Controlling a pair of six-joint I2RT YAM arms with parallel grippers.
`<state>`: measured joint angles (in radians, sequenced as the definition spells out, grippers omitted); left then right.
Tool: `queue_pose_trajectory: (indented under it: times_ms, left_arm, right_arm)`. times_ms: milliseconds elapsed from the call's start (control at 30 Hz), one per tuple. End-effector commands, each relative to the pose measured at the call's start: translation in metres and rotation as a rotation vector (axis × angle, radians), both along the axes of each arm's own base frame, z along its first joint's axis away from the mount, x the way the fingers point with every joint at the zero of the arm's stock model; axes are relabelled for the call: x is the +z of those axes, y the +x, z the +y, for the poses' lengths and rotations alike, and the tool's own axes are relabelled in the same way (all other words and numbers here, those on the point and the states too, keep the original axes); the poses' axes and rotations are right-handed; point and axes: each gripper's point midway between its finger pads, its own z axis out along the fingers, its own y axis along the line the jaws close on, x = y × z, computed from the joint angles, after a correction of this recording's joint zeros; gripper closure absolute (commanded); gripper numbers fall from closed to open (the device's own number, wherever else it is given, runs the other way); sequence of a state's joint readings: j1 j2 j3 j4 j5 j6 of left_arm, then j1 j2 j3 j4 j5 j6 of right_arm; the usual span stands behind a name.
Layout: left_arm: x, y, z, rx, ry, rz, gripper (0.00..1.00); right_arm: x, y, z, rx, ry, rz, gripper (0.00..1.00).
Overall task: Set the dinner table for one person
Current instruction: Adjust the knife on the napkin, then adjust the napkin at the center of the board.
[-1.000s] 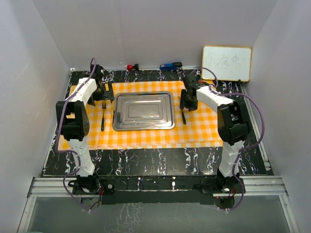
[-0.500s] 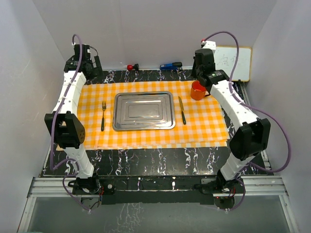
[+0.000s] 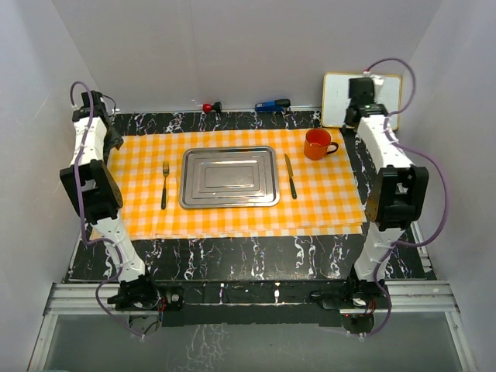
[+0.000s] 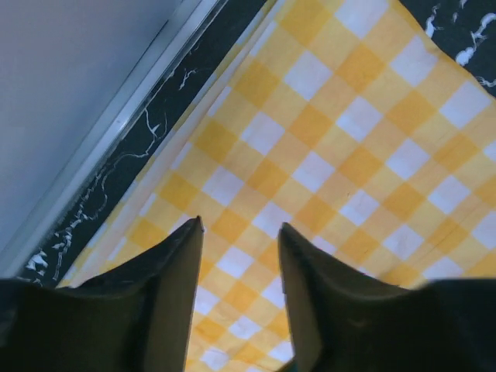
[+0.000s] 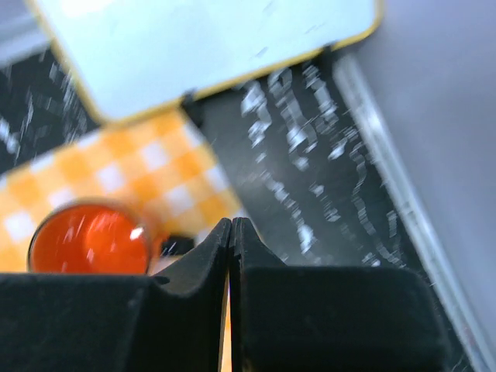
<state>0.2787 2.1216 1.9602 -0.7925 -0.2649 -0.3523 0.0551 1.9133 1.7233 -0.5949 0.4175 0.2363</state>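
The dinner table (image 3: 232, 260) is a black, white-veined top under an orange-and-white checked cloth (image 3: 325, 201). On the cloth lie a steel tray (image 3: 186, 178), a fork (image 3: 164, 186) to its left and a knife (image 3: 290, 177) to its right. An orange mug (image 3: 316, 144) stands beyond the knife. My left gripper (image 4: 239, 225) hangs open and empty above the cloth's far left corner (image 4: 325, 147). My right gripper (image 5: 231, 221) is shut on nothing, raised to the right of the mug (image 5: 89, 239). In the top view the left gripper (image 3: 111, 142) and right gripper (image 3: 350, 116) sit at the table's far corners.
A whiteboard (image 3: 362, 99) leans on the back wall at the right, just behind my right wrist. A small red object (image 3: 209, 106) and a blue one (image 3: 271, 104) lie at the table's back edge. Walls close in on both sides.
Both arms have risen off the cloth and drawn back to the outer far corners. The right jaws have closed, uncovering the mug. The left jaws have narrowed.
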Motion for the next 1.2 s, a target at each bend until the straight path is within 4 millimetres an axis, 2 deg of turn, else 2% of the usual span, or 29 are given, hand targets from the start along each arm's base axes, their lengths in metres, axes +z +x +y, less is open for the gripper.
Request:
queue_pose_trajectory:
  times_ms: [0,33,133,233,433,500,900,1167]
  left_arm:
    - [0.029,0.025,-0.019,-0.047,-0.049,-0.119,0.93]
    - [0.027,0.027,-0.020,-0.045,-0.058,-0.128,1.00]
    - [0.019,0.033,-0.028,-0.065,-0.102,-0.153,1.00]
    - [0.013,0.036,-0.036,-0.084,-0.140,-0.165,1.00]
    - [-0.001,0.037,-0.037,-0.104,-0.153,-0.139,1.00]
    - [-0.006,0.038,-0.038,-0.104,-0.165,-0.129,1.00]
    - [-0.038,0.030,-0.048,-0.089,-0.224,-0.093,1.00]
    - [-0.046,0.029,-0.053,-0.080,-0.254,-0.090,1.00]
  right_arm:
    - [0.075,0.026,-0.049,-0.062,-0.024,-0.198,1.00]
    - [0.073,0.029,-0.053,-0.059,-0.023,-0.193,1.00]
    - [0.053,0.039,-0.048,-0.008,0.040,-0.163,1.00]
    - [0.023,0.046,-0.031,0.061,0.129,-0.123,1.00]
    - [-0.023,0.053,-0.004,0.171,0.259,-0.073,1.00]
    - [-0.033,0.055,-0.002,0.184,0.276,-0.058,1.00]
    - [-0.064,0.062,0.011,0.248,0.358,-0.038,1.00]
    - [-0.087,0.063,0.015,0.253,0.386,-0.015,1.00]
